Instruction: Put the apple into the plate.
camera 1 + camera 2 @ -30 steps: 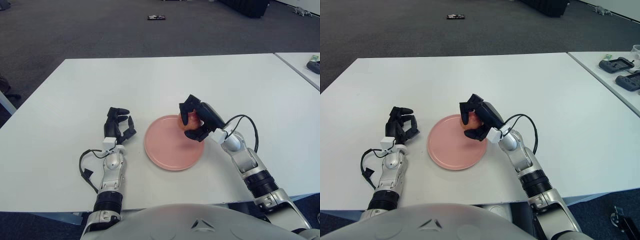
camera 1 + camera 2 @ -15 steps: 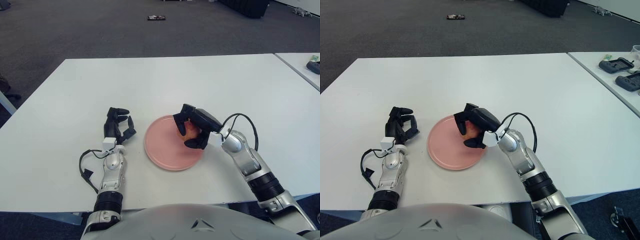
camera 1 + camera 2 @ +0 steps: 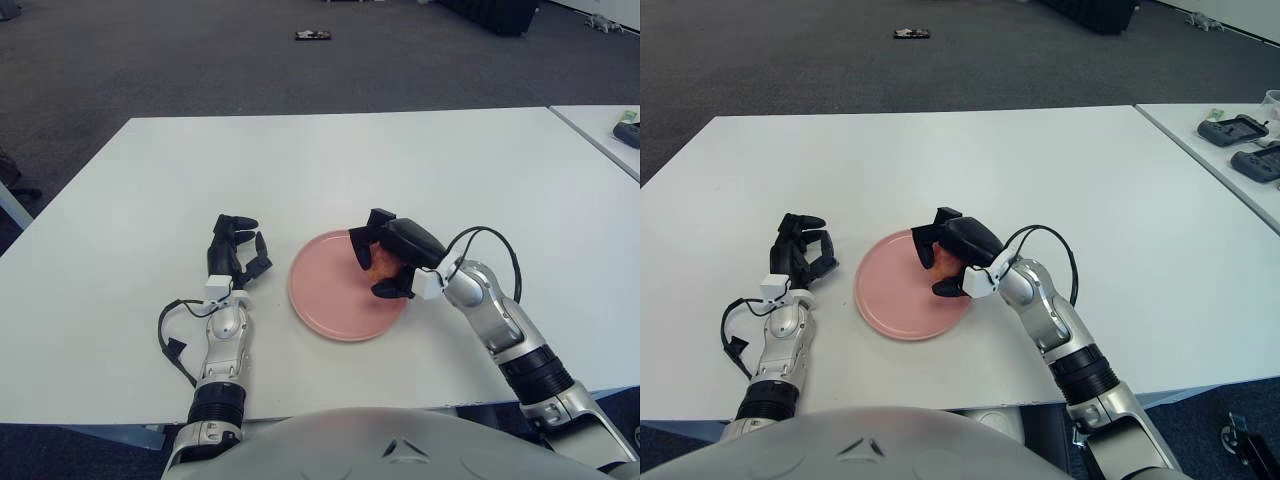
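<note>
A pink round plate [image 3: 325, 300] lies on the white table just ahead of me. The reddish apple [image 3: 380, 267] sits low over the plate's right part, mostly covered by my right hand [image 3: 381, 258], whose dark fingers curl around it from above and from both sides. Whether the apple touches the plate surface I cannot tell. My left hand [image 3: 236, 250] shows to the left of the plate with its fingers curled and nothing in them.
A second table edge at the far right carries dark devices [image 3: 1238, 130]. A small dark object [image 3: 312, 35] lies on the carpet far behind. The white table [image 3: 330, 170] spreads wide behind and to both sides of the plate.
My right hand has carried the apple down and a little left, from above the plate's right rim to low over the plate. The left hand has not moved.
</note>
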{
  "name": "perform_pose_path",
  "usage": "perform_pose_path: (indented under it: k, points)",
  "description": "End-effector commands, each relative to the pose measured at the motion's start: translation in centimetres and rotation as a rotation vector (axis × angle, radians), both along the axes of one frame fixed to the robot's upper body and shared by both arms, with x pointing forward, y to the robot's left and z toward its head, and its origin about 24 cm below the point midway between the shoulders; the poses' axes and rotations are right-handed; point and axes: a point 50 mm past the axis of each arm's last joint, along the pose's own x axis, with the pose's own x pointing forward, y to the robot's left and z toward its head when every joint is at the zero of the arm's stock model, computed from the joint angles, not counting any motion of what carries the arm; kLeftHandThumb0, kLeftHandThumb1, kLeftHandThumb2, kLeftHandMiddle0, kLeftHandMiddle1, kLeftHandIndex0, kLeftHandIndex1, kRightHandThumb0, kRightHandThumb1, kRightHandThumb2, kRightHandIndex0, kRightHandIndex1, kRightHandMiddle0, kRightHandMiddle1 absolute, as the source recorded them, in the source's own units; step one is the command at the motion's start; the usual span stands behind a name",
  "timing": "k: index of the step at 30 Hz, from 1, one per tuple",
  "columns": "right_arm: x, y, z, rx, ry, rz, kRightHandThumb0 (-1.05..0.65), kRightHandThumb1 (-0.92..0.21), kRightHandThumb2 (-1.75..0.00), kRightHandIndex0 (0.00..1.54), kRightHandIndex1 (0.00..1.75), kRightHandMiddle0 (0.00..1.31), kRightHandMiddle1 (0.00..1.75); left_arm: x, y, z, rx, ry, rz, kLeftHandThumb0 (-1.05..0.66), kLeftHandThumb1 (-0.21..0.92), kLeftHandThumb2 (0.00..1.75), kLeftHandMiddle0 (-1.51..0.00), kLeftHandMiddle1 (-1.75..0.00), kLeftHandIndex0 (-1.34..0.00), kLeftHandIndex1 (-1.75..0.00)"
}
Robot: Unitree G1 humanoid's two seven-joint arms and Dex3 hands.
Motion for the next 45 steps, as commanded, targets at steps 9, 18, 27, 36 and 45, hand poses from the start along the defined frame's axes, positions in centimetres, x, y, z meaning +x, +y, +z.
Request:
perform_pose_path:
  k: [9,18,27,36,45]
  points:
    - [-0.1,-0.2,0.3,-0.036,-0.061,0.02,-1.0,-0.6,-0.79,0.0,0.04,0.0,0.1,-1.1,0.1,-1.9,0.003,0.109,0.003,-0.44,0.43,1.18,-0.72,-1.75,-0.51,-1.75]
    - [-0.1,-0.2,0.7,0.04,0.006,0.037,-1.05,-0.68,-0.61,0.0,0.0,0.0,0.0,-1.1,0.2,-2.0,-0.007,0.11,0.005,-0.44,0.44,1.18,-0.71,-1.75,-0.51,-1.75]
    - [-0.3,-0.3,0.9,0.083,0.022,0.038,-1.05,-0.72,-0.55,0.0,0.0,0.0,0.0,-1.2,0.2,-2.1,-0.024,0.108,0.008,-0.44,0.44,1.17,-0.7,-1.75,-0.51,-1.75]
    - [-0.6,-0.3,1.4,0.123,0.011,0.039,-1.05,-0.77,-0.54,0.0,0.0,0.0,0.0,-1.1,0.1,-2.0,-0.024,0.101,0.009,-0.44,0.44,1.17,-0.69,-1.75,-0.51,-1.75]
    - [-0.8,-0.7,2.1,0.288,-0.013,0.01,-1.05,-0.82,-0.54,0.0,0.0,0.0,0.0,-1.1,0.1,-2.1,-0.024,0.109,0.006,-0.44,0.45,1.16,-0.7,-1.75,-0.5,-1.75]
